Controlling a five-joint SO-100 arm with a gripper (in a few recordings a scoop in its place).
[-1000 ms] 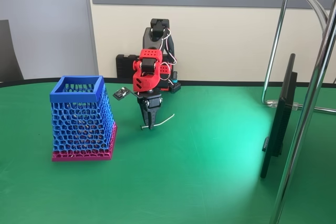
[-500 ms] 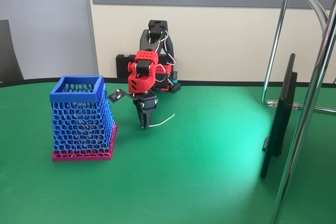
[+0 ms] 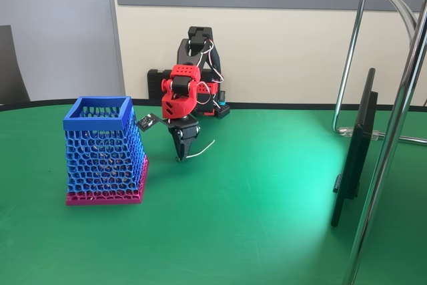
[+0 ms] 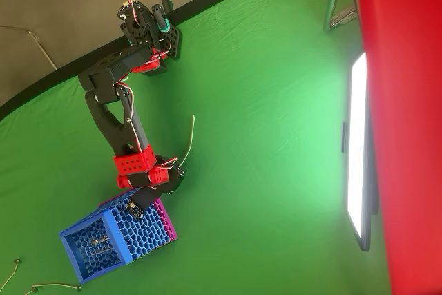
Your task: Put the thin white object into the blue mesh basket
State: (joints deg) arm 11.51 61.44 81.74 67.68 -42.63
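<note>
The thin white object (image 3: 202,148) hangs just above the green table, sticking out to the right of my gripper (image 3: 180,157), which is shut on its left end. In the overhead view the thin white object (image 4: 189,139) runs as a slightly curved line from my gripper (image 4: 180,168) toward the picture's upper right. The blue mesh basket (image 3: 100,148) stands upright on its pink base a short way left of the gripper, apart from it. From above, the blue mesh basket (image 4: 72,238) lies just below-left of the gripper, and something small rests inside.
A dark flat monitor (image 3: 355,151) stands edge-on at the right, with chrome stand tubes (image 3: 393,131) around it. The arm's base (image 3: 200,91) sits at the table's far edge. Thin loose wires (image 4: 48,285) lie near the basket in the overhead view.
My gripper has moved left toward the basket and closed on the thin white object. The basket has stayed put.
</note>
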